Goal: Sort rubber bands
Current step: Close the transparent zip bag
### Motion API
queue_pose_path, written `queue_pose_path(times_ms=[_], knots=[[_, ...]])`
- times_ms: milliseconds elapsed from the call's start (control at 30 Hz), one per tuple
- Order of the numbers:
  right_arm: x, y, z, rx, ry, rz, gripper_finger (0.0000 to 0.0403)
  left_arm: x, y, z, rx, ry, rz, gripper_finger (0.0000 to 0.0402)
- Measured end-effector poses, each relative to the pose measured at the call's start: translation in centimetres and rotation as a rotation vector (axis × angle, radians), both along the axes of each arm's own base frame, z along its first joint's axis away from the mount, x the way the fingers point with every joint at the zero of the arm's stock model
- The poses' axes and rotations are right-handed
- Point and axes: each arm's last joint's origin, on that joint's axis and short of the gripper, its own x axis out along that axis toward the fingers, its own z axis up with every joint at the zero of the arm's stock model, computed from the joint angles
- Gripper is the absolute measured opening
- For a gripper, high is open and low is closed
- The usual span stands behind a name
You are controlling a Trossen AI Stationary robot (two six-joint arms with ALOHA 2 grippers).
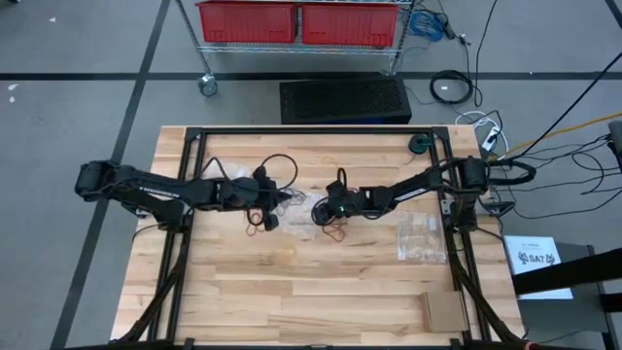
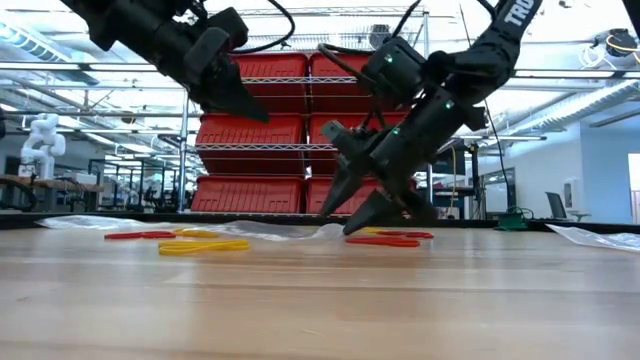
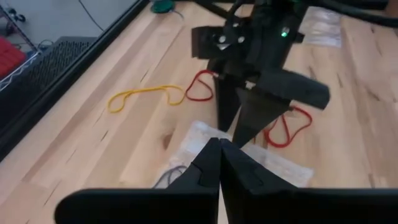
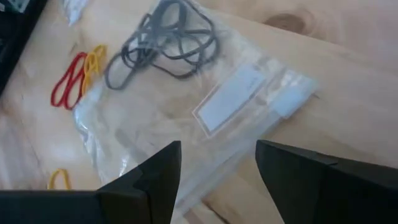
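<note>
A white sheet [image 1: 537,264] lying off the table's right edge in the high view carries a dark logo and characters that look like "SA7". In the low view, large white letters on an upper arm link [image 2: 516,12] begin "TR"; the remainder is cut off. The bag's white label [image 4: 231,96] is blank.

Rubber bands lie flat on the wooden tabletop near its middle. A yellow band [image 3: 147,96] forms a long flattened loop, its end touching a red band [image 3: 200,87]. Another red band [image 3: 287,127] lies near these. Elsewhere, red bands [image 4: 67,79] and a yellow band [image 4: 93,62] lie side by side, touching. Dark grey bands [image 4: 165,40] sit tangled inside a clear plastic bag [image 4: 236,99].
</note>
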Motion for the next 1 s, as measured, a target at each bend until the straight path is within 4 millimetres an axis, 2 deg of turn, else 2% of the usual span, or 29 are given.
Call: queue_pose_path(times_ms=[100, 267, 467, 733, 833, 1000], knots=[[-0.2, 0.0, 0.4, 0.001, 0.016, -0.013, 0.0199, 0.0, 0.1, 0.0, 0.000, 0.000, 0.003, 0.0005], [-0.8, -0.8, 0.0, -0.008, 0.078, -0.082, 0.0199, 0.0, 0.1, 0.0, 0.001, -0.002, 0.003, 0.0005], [-0.3, -1.8, -0.1, -0.033, 0.019, -0.102, 0.0199, 0.0, 0.8, 0.1, 0.000, -0.010, 0.033, 0.0005], [0.8, -2.0, -2.5, -0.037, -0.037, -0.117, 0.0193, -0.1, 2.1, 0.1, -0.003, -0.008, 0.080, 0.0005], [1.0, -2.0, -2.5, -0.056, -0.061, -0.100, 0.0167, -0.2, 2.5, 0.1, -0.014, -0.011, 0.076, 0.0005], [1.6, -2.0, -2.0, -0.126, -0.021, -0.041, 0.0081, -0.2, 2.9, 0.1, -0.020, -0.018, 0.083, 0.0005]])
